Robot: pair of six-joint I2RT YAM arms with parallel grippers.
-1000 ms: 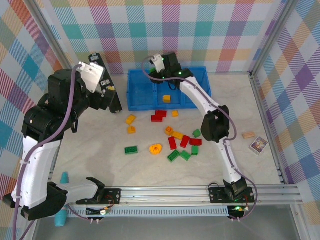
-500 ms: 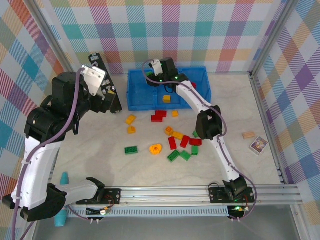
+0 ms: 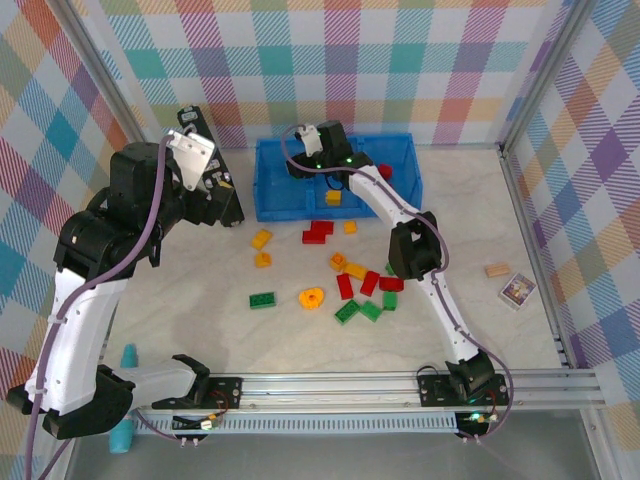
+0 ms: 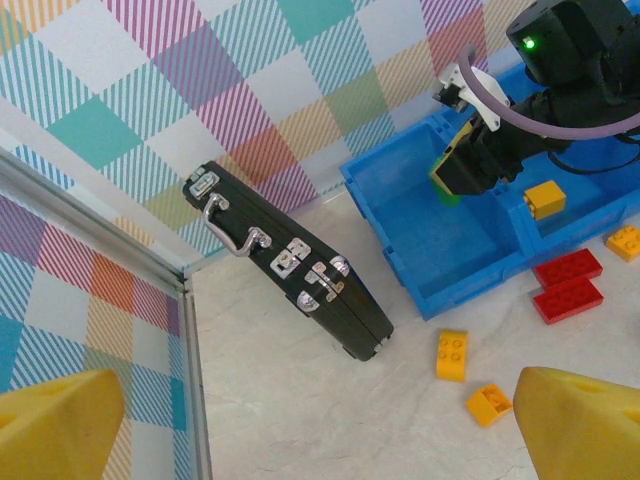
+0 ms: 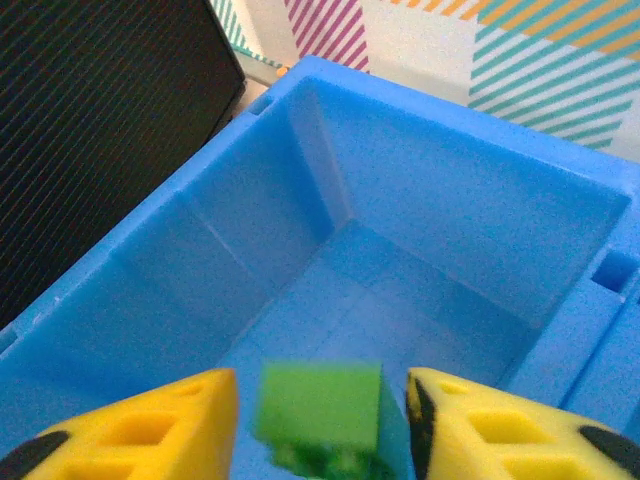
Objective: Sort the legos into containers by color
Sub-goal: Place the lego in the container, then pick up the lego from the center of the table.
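Over the left compartment of the blue bin (image 3: 290, 213) my right gripper (image 5: 322, 420) stands open. A green brick (image 5: 320, 405) sits blurred between its yellow fingers (image 5: 150, 430), with a gap on each side; the brick (image 4: 443, 185) shows in the left wrist view too. The middle compartment holds a yellow brick (image 3: 333, 197), the right one a red brick (image 3: 384, 172). Red, green and yellow bricks (image 3: 365, 285) and an orange ring (image 3: 311, 297) lie on the table in front of the bin. My left gripper (image 4: 320, 430) hangs open high above the table's left side, holding nothing.
A black case (image 4: 290, 265) with metal clasps lies left of the bin. Two yellow bricks (image 4: 452, 355) lie near the bin's front corner. A wooden block (image 3: 496, 269) and a card (image 3: 517, 290) sit at the right. A teal cup (image 3: 129, 354) stands near the front left.
The right gripper has come down a little over the left compartment and its jaws have parted from the green brick. The left arm has barely moved.
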